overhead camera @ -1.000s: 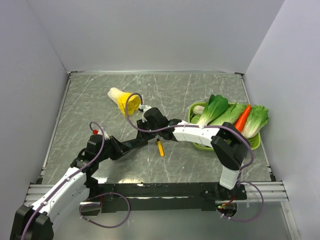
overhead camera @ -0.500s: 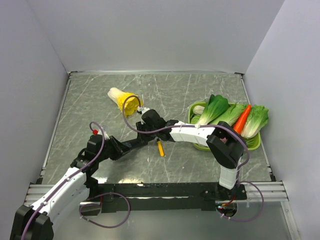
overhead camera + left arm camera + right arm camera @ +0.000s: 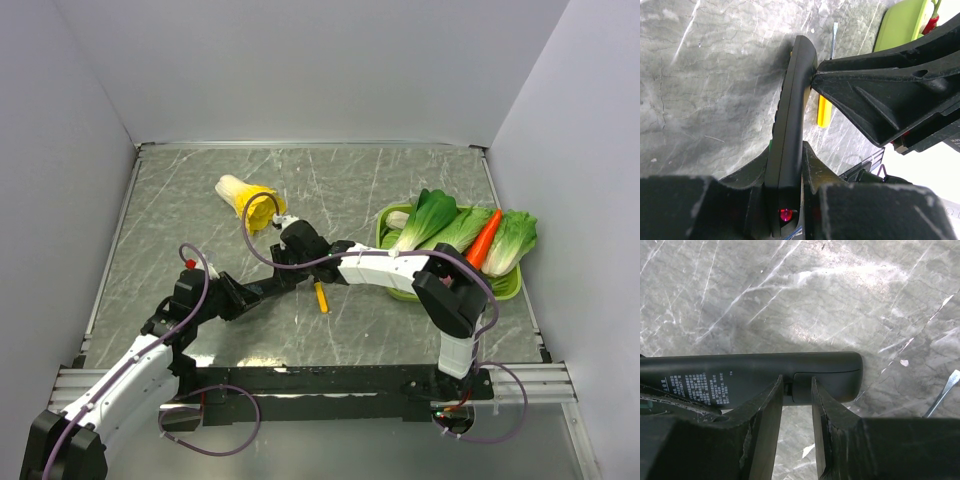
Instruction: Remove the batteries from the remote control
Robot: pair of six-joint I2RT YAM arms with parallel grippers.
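Peering along the left wrist view, finds the remote control (image 3: 792,110) edge-on, clamped at its near end between the closed fingers of the left end effector (image 3: 790,170) and held above the desk (image 3: 705,75). Loses the button face almost wholly, turned away to the left; shows only a red lens at the near tip. Cannot make out the batteries in any view. Sees just a shut cover panel (image 3: 825,382) on the labelled back in the right wrist view, with the left stretch of that back cut off by the frame edge and by a dark blurred finger.

Meets the right end effector (image 3: 796,385) there: fingers parted by only a narrow gap, gripping nothing, tips set against the remote's back, one on each side of the cover's seam. Hides that contact from the top camera beneath the right wrist. Catches the screwdriver (image 3: 823,111) lying on the desk just beyond the remote, with only its blade tip showing in the right wrist view. Leaves the cabbage (image 3: 243,197) and the green tray (image 3: 508,285) well apart, far side and right.

Compared with a second back, finds the right wrist shifted slightly left, closer to the remote, elbow following. Finds left arm, remote and screwdriver unmoved.
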